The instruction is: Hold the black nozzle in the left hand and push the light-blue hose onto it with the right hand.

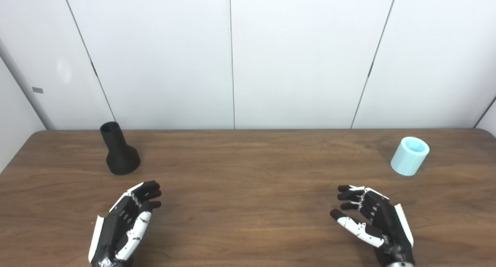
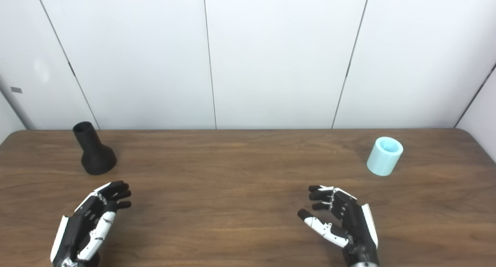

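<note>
Standing upright far left on wooden table [image 1: 248, 170]: rigid black flared plastic nozzle [image 1: 119, 150], best gripped around its wide base. Standing far right: stiff, light-looking light-blue cylindrical hose [image 1: 409, 155]. Hovering empty, fingers loosely curled: left hand [image 1: 126, 220], right hand [image 1: 370, 220].

No text, label, brand, number or sign can be read on anything in either view.
</note>
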